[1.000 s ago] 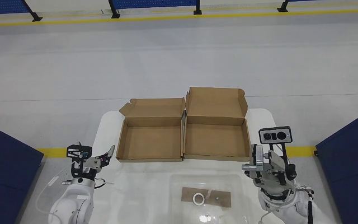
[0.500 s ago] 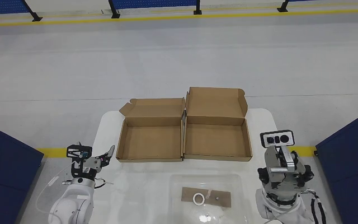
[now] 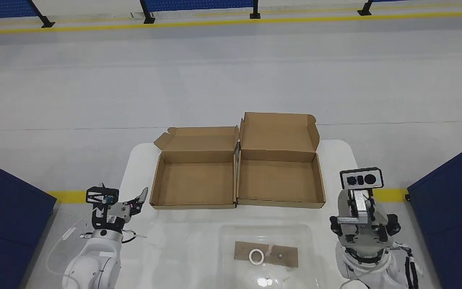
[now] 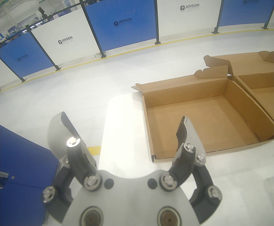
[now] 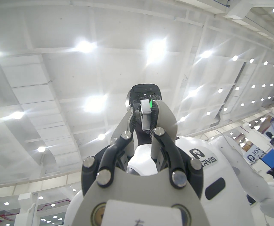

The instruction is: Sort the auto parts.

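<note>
Top camera looks down from above the arms on the white table and left cardboard box; left wrist camera, close behind the left gripper, faces across that same table and box; right wrist camera faces up at the ceiling.

Left wrist view, fence at the far side of the floor:
- White perforated partition panels, each with one short word in dark capitals and a small logo mark before it, and a finer line beneath, too small to read. The same print stands on the middle panel and the far panel.
- Blue perforated partition panel: the same word and mark, in dark lettering.

Right wrist view:
- White wall sign behind the blue board: large dark capitals with a logo mark, cut off at its edge.
- White sticker on the grey wrist plate: black marks, cropped, unreadable.
</note>
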